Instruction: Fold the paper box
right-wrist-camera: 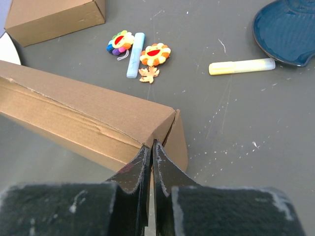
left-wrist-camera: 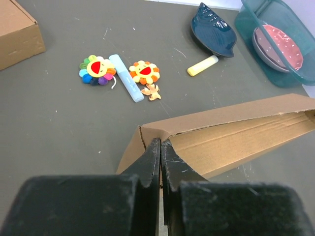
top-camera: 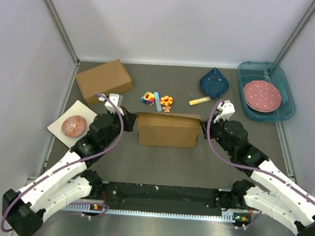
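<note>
Top external view: the paper box (top-camera: 167,130), a shallow rectangular shape, lies directly between the two grippers. The left gripper (top-camera: 130,120) and right gripper (top-camera: 204,126), both with jaws pressed together, meet its opposite ends, apparently to brace the end walls. Whether either is pinching cardboard cannot be told.

This looks like a robotics lab test cell rather than any lived-in room. Blank pale walls (top-camera: 175,22) on bare metal frame posts (top-camera: 56,19) box in a grey table (top-camera: 159,167). Two white arms, left (top-camera: 62,171) and right (top-camera: 275,180), are bolted to a black rail (top-camera: 163,194) along its near edge. Unrelated props lie about: the paper box (top-camera: 167,130), plush flower toys (top-camera: 148,98), a blue dish (top-camera: 214,82) and, far right, a teal tub (top-camera: 285,113).
</note>
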{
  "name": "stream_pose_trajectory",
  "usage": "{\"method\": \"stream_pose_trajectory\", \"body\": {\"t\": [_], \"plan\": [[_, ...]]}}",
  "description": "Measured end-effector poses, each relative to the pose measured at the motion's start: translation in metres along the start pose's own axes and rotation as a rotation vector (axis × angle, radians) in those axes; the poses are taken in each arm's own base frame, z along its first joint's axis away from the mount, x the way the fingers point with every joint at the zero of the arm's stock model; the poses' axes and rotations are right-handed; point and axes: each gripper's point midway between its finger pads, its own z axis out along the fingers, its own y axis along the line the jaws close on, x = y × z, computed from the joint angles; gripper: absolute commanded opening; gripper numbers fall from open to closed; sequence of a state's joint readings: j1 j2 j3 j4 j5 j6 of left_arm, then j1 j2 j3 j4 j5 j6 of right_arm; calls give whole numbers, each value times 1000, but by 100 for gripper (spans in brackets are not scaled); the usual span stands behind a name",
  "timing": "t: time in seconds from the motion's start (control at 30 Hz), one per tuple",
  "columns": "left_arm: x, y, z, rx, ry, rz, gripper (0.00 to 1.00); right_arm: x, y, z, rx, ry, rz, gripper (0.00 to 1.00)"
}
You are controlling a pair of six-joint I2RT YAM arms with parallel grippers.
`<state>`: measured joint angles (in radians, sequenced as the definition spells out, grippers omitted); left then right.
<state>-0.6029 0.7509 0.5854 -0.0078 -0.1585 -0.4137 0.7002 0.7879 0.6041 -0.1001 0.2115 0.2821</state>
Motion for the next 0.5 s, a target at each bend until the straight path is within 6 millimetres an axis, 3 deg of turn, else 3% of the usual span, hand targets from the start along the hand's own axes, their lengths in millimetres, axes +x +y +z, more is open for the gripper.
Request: {"method": "stream_pose_trajectory", "body": {"t": [0.5], "plan": [[9, 1, 0, 37, -47, 8, 0, 0, 1, 0, -4, 1, 3, 0]]}}
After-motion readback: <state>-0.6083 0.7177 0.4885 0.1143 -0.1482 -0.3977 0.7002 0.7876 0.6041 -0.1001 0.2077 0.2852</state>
